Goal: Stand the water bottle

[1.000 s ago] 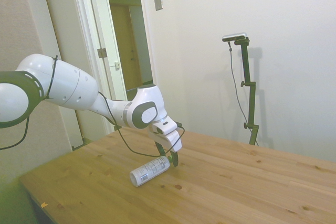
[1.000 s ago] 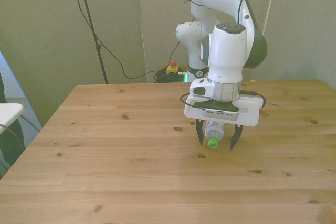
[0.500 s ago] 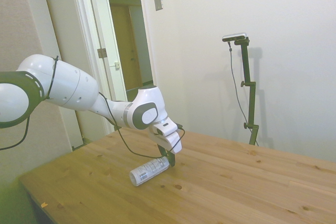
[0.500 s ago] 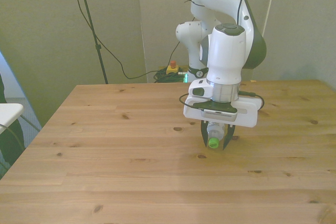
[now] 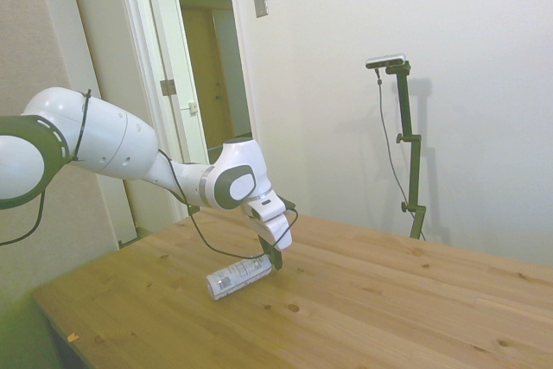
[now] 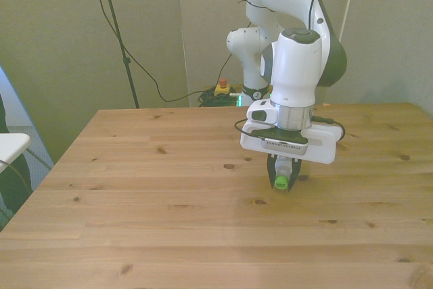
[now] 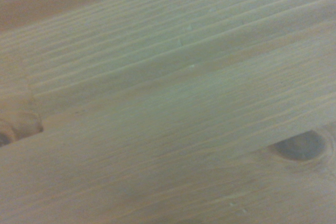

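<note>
The hand [image 6: 282,182] is clamped on the water bottle [image 5: 233,276] near its green cap. The bottle lies on its side, near the surface's [image 6: 155,221] middle.

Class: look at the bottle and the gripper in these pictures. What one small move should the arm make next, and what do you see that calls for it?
Probably lift a little while turning the wrist so the cap end rises. The gripper is shut on the bottle near its green cap, and the bottle still lies on its side on the table. It is not yet upright.
</note>
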`<action>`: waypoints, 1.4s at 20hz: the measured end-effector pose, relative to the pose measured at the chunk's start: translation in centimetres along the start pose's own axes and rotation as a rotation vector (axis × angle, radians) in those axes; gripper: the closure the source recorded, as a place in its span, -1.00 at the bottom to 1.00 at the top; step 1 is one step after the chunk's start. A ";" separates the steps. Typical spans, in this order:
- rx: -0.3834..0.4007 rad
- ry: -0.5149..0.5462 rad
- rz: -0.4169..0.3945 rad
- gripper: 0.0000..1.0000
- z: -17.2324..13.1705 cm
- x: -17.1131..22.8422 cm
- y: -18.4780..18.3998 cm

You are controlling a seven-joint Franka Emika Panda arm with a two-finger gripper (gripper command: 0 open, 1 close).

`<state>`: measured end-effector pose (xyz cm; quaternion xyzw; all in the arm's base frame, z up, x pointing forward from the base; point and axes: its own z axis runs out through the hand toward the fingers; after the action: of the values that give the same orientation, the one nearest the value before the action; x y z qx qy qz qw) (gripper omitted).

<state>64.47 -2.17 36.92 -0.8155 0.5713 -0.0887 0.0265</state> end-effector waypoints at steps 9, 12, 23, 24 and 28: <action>0.236 0.232 0.170 1.00 -11.1 1.4 0.9; 0.309 0.353 0.222 1.00 -14.1 1.9 2.4; 0.489 0.806 0.406 1.00 -16.1 6.2 5.0; 0.500 0.848 0.434 1.00 -15.6 6.8 4.8; 0.530 0.917 0.483 1.00 -13.8 8.4 4.0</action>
<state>61.14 -10.63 50.90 -0.5060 0.6526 -0.5640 -0.0009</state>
